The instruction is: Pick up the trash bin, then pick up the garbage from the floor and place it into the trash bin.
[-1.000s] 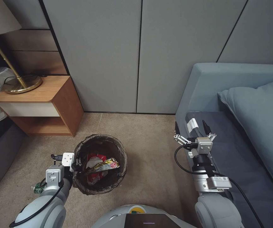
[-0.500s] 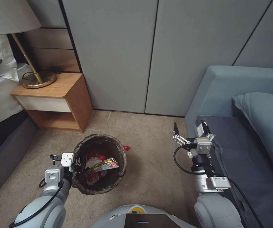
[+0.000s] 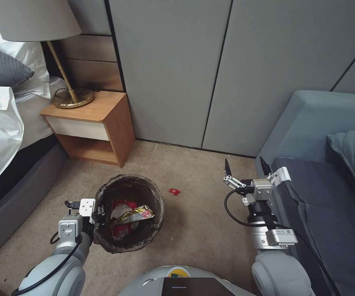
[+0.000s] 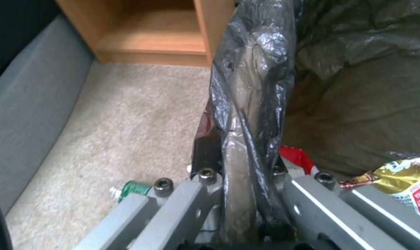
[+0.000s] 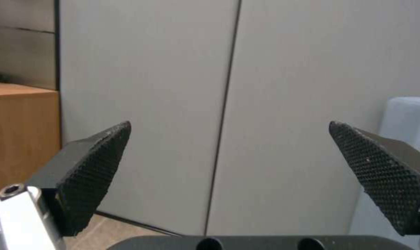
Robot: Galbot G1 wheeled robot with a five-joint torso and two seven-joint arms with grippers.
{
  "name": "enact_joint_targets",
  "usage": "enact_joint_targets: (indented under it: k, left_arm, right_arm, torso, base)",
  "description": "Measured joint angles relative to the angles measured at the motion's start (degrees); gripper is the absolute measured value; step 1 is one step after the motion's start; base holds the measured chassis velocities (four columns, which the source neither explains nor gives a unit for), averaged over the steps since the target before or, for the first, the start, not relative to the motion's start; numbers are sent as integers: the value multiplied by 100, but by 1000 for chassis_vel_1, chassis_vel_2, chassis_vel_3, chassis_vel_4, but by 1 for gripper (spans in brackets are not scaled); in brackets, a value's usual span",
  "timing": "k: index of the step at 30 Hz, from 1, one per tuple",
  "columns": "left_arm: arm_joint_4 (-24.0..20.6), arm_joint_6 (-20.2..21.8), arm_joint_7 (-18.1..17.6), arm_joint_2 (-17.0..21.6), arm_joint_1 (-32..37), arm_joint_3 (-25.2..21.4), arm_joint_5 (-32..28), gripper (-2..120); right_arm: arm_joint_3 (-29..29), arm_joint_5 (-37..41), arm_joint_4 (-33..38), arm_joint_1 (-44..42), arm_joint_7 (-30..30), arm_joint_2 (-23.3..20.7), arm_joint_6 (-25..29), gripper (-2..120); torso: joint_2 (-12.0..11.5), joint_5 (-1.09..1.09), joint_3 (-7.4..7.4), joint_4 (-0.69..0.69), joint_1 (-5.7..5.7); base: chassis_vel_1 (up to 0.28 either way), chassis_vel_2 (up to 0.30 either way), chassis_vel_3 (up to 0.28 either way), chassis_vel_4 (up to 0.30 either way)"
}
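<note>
Gripping the bin rim with left gripper, fingers clamped on the liner edge; packets inside. Right gripper spread wide, empty, beside the sofa. Red scrap on carpet near the bin.

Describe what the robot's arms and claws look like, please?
Both arms are rounded silver-grey shells with black cables looping alongside. The left gripper has a white block and bolted grey metal bars. The right gripper has black, pointed, wedge-shaped fingertips with knurled pads, plus a small label.
</note>
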Motion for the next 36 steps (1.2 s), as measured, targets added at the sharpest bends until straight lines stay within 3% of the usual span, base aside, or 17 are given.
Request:
enact_joint_targets:
  k: [36]
  left_arm:
    - [0, -58, -7, -42, 18, -3, 32, 3]
  right_arm:
    - [-57, 97, -40, 6, 263, 42, -128, 100]
  torso:
    - [0, 0, 0, 0, 0]
  base:
    - [18, 18, 18, 20]
